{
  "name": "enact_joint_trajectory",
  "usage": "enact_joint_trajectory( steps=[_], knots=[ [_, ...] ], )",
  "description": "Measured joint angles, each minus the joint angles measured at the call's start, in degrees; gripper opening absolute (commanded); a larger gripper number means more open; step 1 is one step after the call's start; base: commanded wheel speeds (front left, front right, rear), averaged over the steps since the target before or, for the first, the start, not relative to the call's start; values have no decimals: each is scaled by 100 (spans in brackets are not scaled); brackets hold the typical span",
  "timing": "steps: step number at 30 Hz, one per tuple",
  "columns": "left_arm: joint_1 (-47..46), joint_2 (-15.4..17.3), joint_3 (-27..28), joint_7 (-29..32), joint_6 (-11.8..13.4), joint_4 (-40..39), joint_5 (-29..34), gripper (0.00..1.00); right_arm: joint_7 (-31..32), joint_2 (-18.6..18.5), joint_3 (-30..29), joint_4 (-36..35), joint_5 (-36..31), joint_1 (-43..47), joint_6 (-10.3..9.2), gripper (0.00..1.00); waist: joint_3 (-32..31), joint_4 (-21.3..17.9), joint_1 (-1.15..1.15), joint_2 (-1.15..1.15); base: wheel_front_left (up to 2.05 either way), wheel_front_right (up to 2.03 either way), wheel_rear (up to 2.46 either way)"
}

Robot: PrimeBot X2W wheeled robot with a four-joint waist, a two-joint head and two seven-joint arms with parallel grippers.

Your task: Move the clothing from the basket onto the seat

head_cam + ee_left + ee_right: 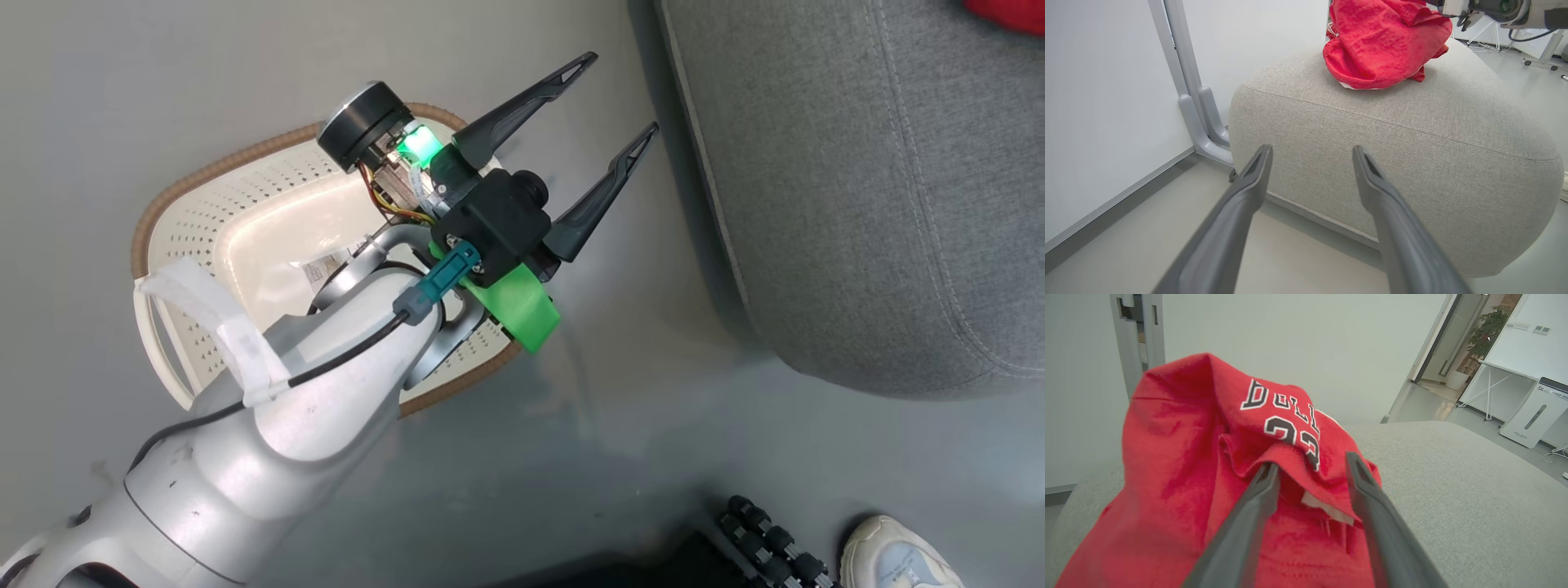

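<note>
My left pincer (622,91) stands wide with nothing in it. It hangs over the side of the basket (245,184) nearest the seat (857,204), fingers aimed that way. The basket sits on the floor near the seat, and I can see its bare bottom with a paper label. The clothing (1180,437) lies heaped on top of the seat, close to one corner. My right pincer (1310,461) is parted at that heap, with a fold of the red shirt between its fingertips, not squeezed. A pale shoe (894,555) shows on the floor.
</note>
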Motion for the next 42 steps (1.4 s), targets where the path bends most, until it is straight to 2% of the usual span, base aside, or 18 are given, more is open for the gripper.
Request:
enact_joint_trajectory(
  steps=[6,11,23,34,42],
  knots=[
    [179,-75,-24,-101,49,127,-88,100,0,165,57,-543,32,714,0,100,-355,-5,0,0,0,0,0],
    [374,-125,12,-183,110,241,-209,100,0,363,224,-1290,154,1490,0,100,-724,4,0,0,0,0,0],
    [990,-180,308,-277,289,399,-458,100,0,917,1299,-2796,241,2751,0,100,-1595,183,0,0,0,0,0],
    [1740,-238,1141,-293,408,220,-555,100,0,1340,2176,-3237,280,3420,0,100,-2138,743,0,0,0,0,0],
    [2404,-265,1984,-293,421,170,-489,100,-1,1493,2297,-3244,263,3821,0,100,-2560,1145,0,0,0,0,0]
  ],
)
